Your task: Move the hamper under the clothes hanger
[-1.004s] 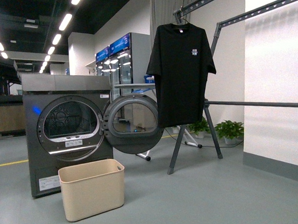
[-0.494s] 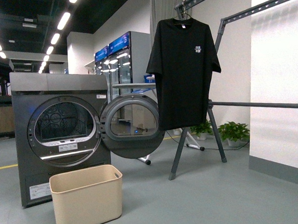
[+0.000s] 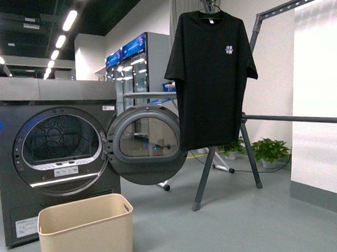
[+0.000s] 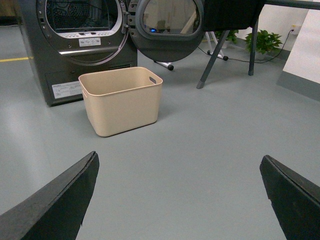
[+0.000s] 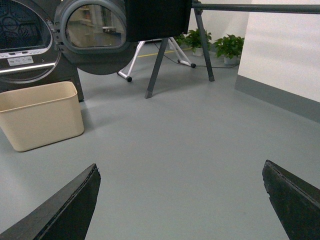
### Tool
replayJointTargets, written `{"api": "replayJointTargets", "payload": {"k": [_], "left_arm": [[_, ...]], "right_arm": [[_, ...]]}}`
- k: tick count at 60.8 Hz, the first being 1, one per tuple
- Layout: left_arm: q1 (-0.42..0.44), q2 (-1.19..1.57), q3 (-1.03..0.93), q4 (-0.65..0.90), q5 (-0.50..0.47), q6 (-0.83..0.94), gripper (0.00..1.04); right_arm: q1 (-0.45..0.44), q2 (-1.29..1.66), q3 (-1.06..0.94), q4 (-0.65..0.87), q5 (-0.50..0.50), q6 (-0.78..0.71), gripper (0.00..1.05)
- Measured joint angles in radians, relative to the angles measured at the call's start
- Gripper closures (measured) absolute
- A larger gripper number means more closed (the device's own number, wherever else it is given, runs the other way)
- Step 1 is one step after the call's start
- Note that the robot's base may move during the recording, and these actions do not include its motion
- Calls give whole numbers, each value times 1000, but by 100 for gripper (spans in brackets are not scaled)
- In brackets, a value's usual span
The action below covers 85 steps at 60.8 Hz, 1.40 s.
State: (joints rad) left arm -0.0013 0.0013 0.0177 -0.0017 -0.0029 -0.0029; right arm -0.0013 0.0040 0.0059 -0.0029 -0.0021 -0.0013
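Observation:
The beige hamper (image 3: pixel 86 229) stands empty on the grey floor in front of the dryer, at the lower left of the front view. It also shows in the left wrist view (image 4: pixel 121 100) and the right wrist view (image 5: pixel 41 114). The dark grey clothes hanger (image 3: pixel 253 119) stands to its right, with a black T-shirt (image 3: pixel 211 76) hung on it; its legs show in the left wrist view (image 4: pixel 212 52) and the right wrist view (image 5: pixel 157 62). My left gripper (image 4: pixel 179 162) and right gripper (image 5: pixel 180 165) are open and empty, well short of the hamper. Neither arm shows in the front view.
A grey dryer (image 3: pixel 54 157) with its round door (image 3: pixel 145 144) swung open stands behind the hamper. Potted plants (image 3: pixel 269 152) and a cable lie by the white wall (image 3: pixel 319 95) at the right. Lit coolers (image 3: pixel 131 66) stand far back.
The front view has moved closer and to the right: the dryer and hamper have slid left and lower and look larger. The hamper has not moved on the floor.

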Motion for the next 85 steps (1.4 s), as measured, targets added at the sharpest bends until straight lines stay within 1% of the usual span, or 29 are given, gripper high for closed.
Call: {"api": "replayJointTargets", "payload": {"k": [85], "left_arm": [[0,-1,0,0,2,0,7]], "right_arm": [[0,0,0,-1,1,0,8]]}}
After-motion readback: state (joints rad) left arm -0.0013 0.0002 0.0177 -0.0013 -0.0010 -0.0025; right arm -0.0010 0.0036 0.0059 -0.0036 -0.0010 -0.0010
